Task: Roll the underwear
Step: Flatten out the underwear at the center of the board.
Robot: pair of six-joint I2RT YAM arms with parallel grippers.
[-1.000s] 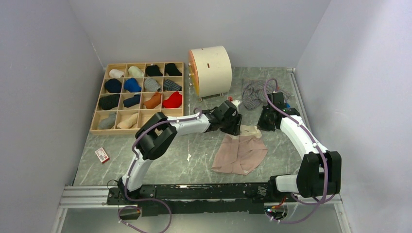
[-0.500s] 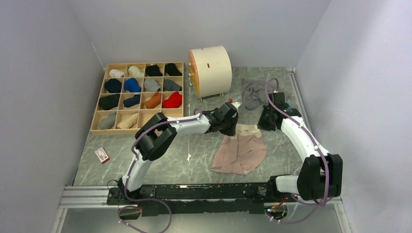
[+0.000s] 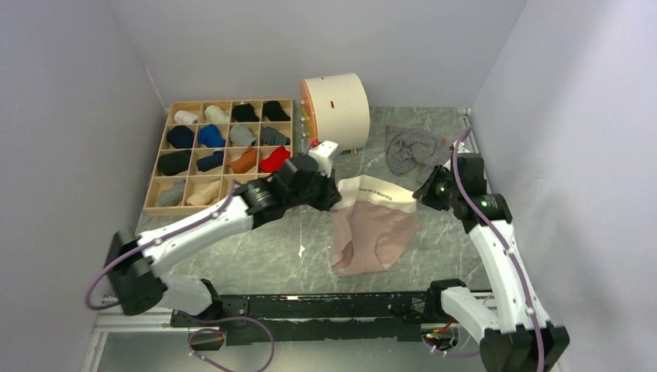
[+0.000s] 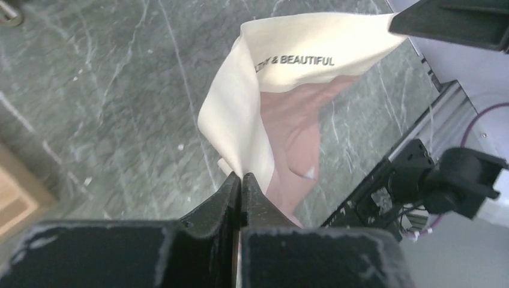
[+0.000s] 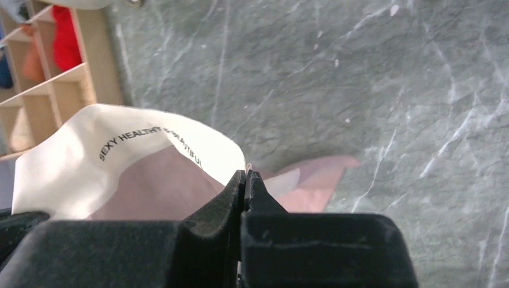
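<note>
**Fig.** Nearest me, the lower edge of the pale pink-beige underwear [image 3: 370, 236] drapes onto the desk [image 3: 256, 252]. Above it, the cream waistband [image 3: 380, 194] is stretched in the air between the left fingers [image 4: 225, 195] and the right fingers [image 5: 228, 193]. Each pair is pressed together on one end of the band (both wrist views show cloth in the pinch). I judge this to be the spreading step. Next I must lay the garment flat and unwrinkled before rolling. Farther back, the grey striped underwear [image 3: 414, 147] lies crumpled.

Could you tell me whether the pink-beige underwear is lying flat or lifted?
Lifted: left gripper and right gripper each pinch the pink-beige underwear at its waistband above the table; the rest hangs down.
</note>
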